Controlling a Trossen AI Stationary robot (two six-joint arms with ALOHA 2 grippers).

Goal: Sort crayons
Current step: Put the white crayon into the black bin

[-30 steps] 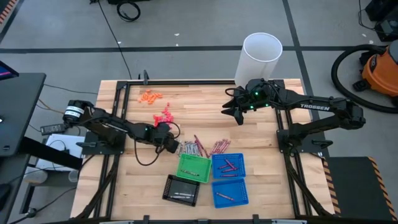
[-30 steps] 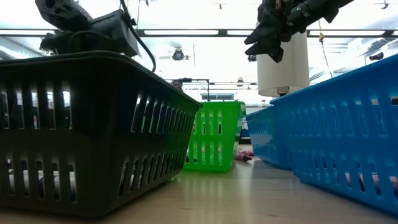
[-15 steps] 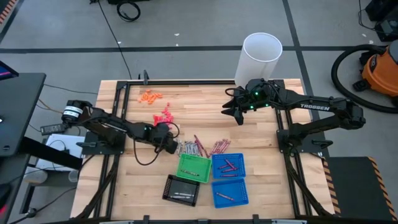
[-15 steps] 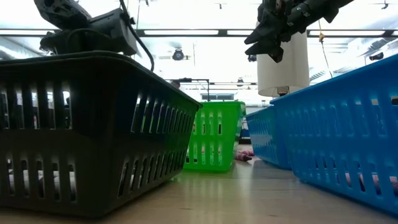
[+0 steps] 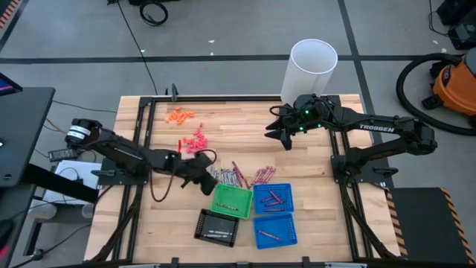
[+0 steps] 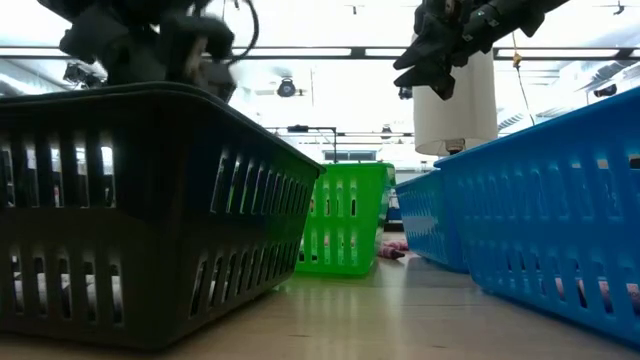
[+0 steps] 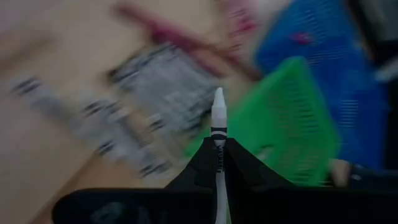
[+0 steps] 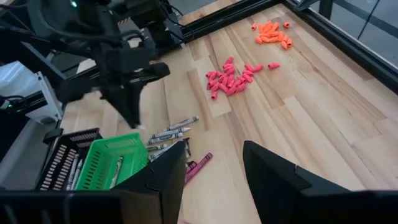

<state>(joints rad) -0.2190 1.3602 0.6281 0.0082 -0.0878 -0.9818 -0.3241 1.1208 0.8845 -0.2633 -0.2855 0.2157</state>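
Observation:
The crayons lie loose on the wood just beyond the baskets, grey ones (image 5: 225,177) on the left and maroon ones (image 5: 260,176) on the right; more lie inside the baskets. My left gripper (image 5: 204,182) hangs over the grey crayons' near-left side and is shut on one pale grey crayon (image 7: 218,118). From the right wrist view it (image 8: 130,118) slants down above the green basket (image 8: 112,163). My right gripper (image 5: 282,138) waits open, high over the table's far middle, with nothing between its fingers (image 8: 214,165). My left gripper pinches the pale grey crayon between its two fingers, which lie along its length. The crayon's pointed tip and black band (image 7: 218,132) stick out past the fingertips. The fingers slant down from the table's left. The crayon is lifted clear of the pile.
Four small baskets stand near the front edge: green (image 5: 233,199), two blue (image 5: 273,198) (image 5: 274,229) and black (image 5: 218,225). Coral-pink bits (image 5: 195,141) and orange bits (image 5: 179,115) lie at the far left. A white cylinder (image 5: 312,71) stands behind the far edge.
My left gripper has risen from the grey crayons and drawn a little toward the table's near edge, tipping from steeply down to a shallower slant. The crayon has come up with it. My right arm has kept still.

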